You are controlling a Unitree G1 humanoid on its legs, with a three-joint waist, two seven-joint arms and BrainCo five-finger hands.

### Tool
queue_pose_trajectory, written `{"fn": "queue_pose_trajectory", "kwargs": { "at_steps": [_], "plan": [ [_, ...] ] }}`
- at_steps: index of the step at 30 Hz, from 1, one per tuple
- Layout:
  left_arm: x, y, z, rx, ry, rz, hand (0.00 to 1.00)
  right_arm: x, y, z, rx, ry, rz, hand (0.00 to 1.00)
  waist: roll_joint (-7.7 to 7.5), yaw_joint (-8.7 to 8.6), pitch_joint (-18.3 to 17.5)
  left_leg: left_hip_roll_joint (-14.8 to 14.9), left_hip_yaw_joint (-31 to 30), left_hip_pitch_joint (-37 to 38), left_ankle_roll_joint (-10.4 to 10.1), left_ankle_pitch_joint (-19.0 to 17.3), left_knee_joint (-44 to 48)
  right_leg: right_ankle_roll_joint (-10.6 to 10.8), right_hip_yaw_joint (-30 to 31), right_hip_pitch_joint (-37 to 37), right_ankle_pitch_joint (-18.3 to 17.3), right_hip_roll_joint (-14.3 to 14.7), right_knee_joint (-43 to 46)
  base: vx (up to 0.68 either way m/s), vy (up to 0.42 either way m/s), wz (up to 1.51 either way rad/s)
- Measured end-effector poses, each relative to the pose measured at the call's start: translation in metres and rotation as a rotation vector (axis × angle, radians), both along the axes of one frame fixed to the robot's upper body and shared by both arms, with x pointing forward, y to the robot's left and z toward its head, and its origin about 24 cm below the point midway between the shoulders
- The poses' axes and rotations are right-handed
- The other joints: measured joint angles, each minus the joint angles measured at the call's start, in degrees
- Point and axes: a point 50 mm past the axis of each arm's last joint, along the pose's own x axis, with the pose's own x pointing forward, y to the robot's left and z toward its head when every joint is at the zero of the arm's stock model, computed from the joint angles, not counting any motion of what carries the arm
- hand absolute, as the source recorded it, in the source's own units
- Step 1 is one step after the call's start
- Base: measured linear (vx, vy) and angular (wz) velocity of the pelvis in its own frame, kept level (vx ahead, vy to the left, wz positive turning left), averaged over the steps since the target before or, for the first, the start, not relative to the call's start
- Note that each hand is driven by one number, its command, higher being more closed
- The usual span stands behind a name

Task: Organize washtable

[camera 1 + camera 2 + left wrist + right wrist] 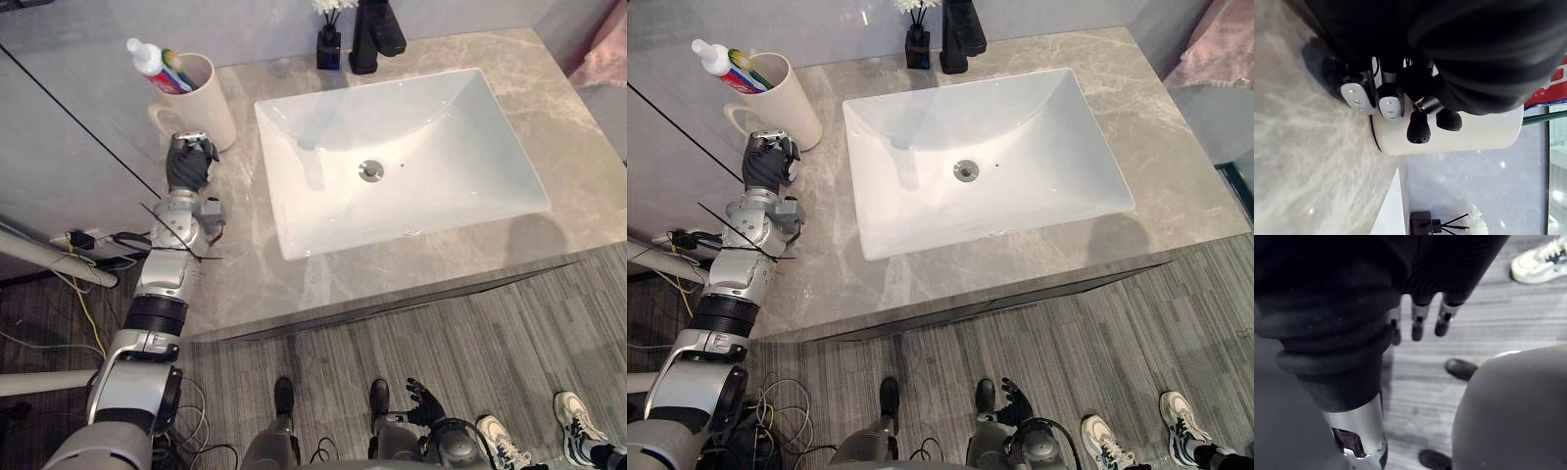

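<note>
The fingers (1391, 105) of the left hand (190, 160) are curled together, with the dark tips set against the lower wall of the white mug (208, 98); its handle is enclosed. The mug, loaded with a toothpaste tube (155, 67) and a toothbrush (179, 65), is stood upright on the marble countertop (245, 284), left of the sink (470, 147). The right hand (1418, 325) is hung above the floor, fingers straight and apart.
</note>
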Motion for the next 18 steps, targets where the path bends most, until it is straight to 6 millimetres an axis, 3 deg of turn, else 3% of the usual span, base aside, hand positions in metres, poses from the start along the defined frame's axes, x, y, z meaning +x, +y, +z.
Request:
{"fn": "queue_pose_trajectory", "kwargs": {
  "at_steps": [18],
  "plan": [
    [0.01,-0.001,0.005,-0.009,0.013,0.031,1.0,0.004,-0.003,0.004,-0.01,-0.029,-0.011,0.0,0.64,0.07,1.3,0.1,0.4,0.3,0.0,0.0,0.7,-0.2,0.5,0.2,0.2,0.0,0.4,-0.02,-0.002,-0.01]
  ]
}}
